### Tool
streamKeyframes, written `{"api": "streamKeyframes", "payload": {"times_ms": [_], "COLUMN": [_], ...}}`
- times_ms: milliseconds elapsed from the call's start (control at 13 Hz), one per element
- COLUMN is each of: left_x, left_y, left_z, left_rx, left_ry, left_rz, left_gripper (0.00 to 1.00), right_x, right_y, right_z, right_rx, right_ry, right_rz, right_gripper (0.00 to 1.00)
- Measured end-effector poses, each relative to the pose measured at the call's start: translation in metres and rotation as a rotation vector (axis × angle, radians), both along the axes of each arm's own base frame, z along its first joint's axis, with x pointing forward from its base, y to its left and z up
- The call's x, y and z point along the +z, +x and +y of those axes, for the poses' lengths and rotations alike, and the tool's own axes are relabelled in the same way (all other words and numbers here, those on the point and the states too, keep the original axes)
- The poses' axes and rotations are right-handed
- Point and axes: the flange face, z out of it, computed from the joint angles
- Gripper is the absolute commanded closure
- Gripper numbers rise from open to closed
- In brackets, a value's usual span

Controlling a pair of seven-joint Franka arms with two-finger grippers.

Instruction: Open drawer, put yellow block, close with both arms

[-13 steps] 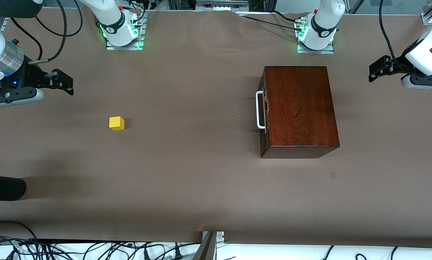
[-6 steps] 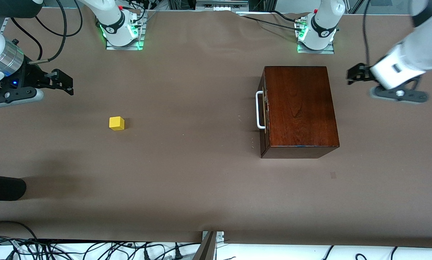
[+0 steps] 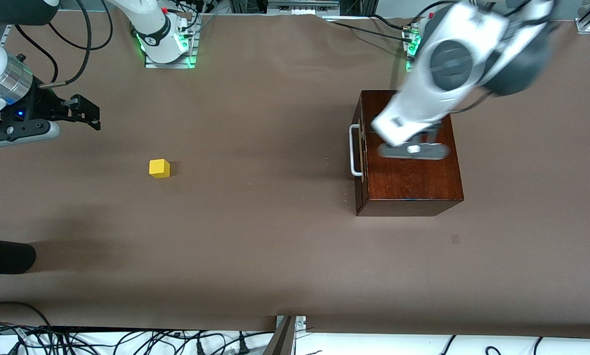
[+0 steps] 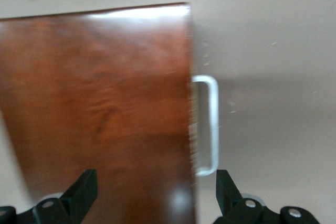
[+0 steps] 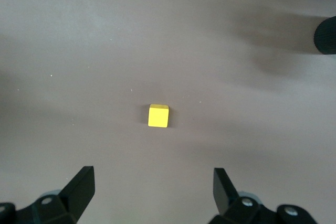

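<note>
Two arms, step one: my left gripper [image 4: 152, 192], spread wide, hangs over the box [image 3: 408, 148], whose drawer is shut, handle [image 3: 355, 150] at nine o'clock. Next, I drop onto that handle. Right gripper [image 5: 149, 190] waits agape above the block [image 3: 159, 168].

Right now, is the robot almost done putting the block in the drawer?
No, nothing is done yet. The drawer is shut in its box. The left gripper, open, is over the box near the handle. The block sits on the table, untouched; the right gripper waits, open. Opening, loading and closing remain.
</note>
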Motion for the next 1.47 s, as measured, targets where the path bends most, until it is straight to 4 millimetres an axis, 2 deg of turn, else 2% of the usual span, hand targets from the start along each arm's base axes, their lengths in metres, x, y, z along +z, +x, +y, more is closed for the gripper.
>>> {"api": "streamKeyframes", "payload": {"times_ms": [232,386,540,849,1235,1467], "left_x": [-0.072,-0.105,-0.126,-0.158,-0.177,-0.198], "left_y": [-0.027,-0.044,-0.047,-0.041,-0.044,-0.05], "left_z": [-0.077,-0.104,-0.11,-0.102,-0.108,-0.115], "left_rx": [-0.042,-0.053,-0.062,-0.079,-0.076,-0.075], "left_ry": [0.115,0.205,0.251,0.314,0.322,0.359], "left_rz": [-0.03,-0.055,-0.061,-0.057,-0.05,-0.065], "left_gripper": [0.0,0.0,0.0,0.0,0.0,0.0], "right_x": [0.0,0.0,-0.001,-0.001,-0.001,-0.001], "right_y": [0.0,0.0,0.0,0.001,0.001,0.001], "right_z": [0.0,0.0,0.0,0.0,0.0,0.0], "right_rx": [-0.001,-0.001,-0.001,-0.001,-0.002,-0.002], "right_ry": [0.0,0.0,0.0,-0.001,-0.001,-0.001], "right_rz": [0.0,0.001,0.001,0.002,0.002,0.002], "right_gripper": [0.0,0.0,0.0,0.0,0.0,0.0]}}
